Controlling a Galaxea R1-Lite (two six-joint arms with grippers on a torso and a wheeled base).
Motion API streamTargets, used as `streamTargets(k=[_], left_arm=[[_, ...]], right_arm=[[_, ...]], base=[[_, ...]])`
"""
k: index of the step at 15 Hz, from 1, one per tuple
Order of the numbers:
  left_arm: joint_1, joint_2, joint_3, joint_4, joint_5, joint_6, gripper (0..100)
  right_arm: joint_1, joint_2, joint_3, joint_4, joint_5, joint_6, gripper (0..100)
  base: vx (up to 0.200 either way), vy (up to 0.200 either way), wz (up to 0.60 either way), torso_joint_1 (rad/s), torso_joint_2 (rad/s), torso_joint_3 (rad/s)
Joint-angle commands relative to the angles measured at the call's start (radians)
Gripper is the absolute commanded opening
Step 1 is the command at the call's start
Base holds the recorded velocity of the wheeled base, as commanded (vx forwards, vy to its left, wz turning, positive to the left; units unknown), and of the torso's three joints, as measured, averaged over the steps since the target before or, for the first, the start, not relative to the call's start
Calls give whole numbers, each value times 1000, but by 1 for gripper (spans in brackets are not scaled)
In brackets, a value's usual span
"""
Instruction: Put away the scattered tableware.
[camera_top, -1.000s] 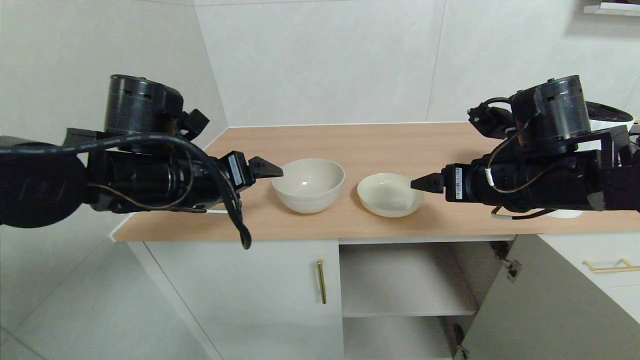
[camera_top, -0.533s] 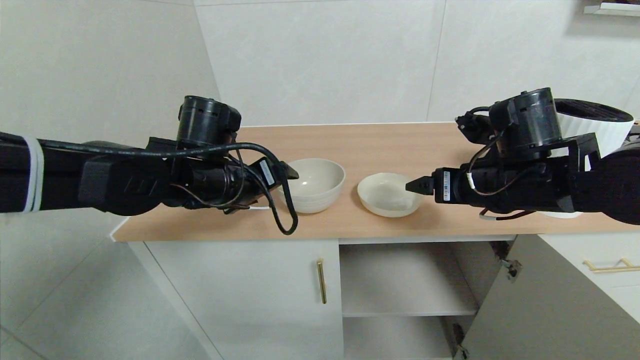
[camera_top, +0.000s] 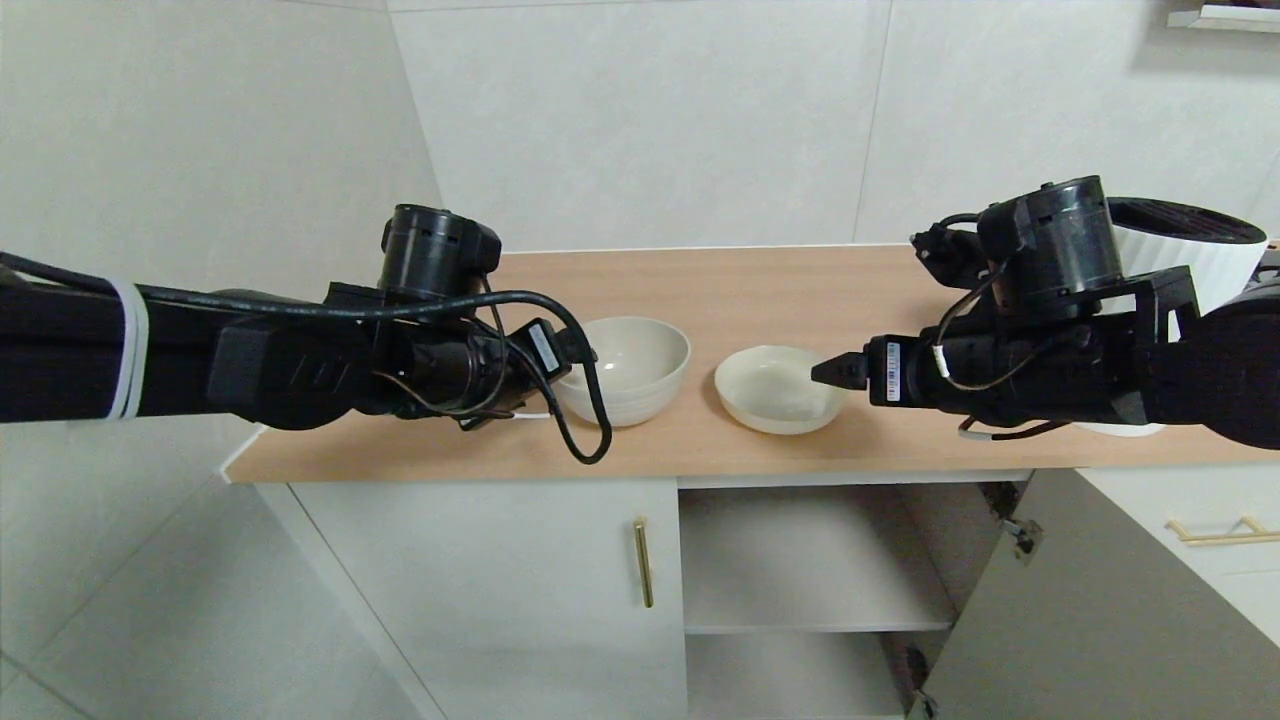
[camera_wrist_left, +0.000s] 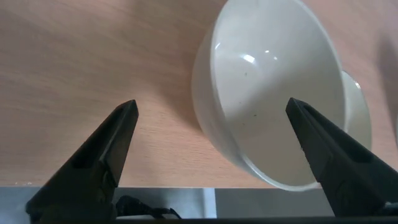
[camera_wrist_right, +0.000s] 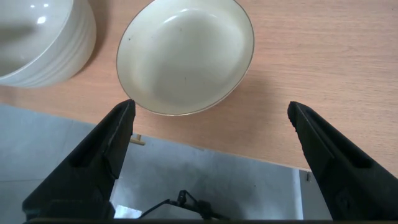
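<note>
Left gripper (camera_wrist_left: 211, 106) spread wide, straddling the deep bowl's (camera_top: 622, 368) rim at frame centre. Right gripper (camera_wrist_right: 210, 104) spread over the shallow bowl (camera_top: 778, 388), centre-right. Risk: the slick rim slips the pinch and the bowl tips into its neighbour near the counter (camera_top: 740, 285) edge.

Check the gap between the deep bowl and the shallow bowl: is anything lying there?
Nothing: only bare wooden counter separates the deep bowl from the shallow bowl, as the head and right wrist views show.

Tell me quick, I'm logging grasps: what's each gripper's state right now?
Left gripper: open, empty, at the deeper bowl.
Right gripper: open, empty, near the shallow bowl.
</note>
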Motion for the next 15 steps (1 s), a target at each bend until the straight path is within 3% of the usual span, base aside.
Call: streamTargets(k=[1,10,15], left_arm=[[0,3,-1,0,0,0,0],[0,-21,1,1,0,0,0],[0,-23,1,1,1,0,0]], right_arm=[[0,-5,-1,0,0,0,100],[0,7,-15,2,-14,2,100],[-16,127,-75,0,-155,2,100]], base=[[0,0,0,0,0,0],[0,0,0,0,0,0],[0,0,0,0,0,0]])
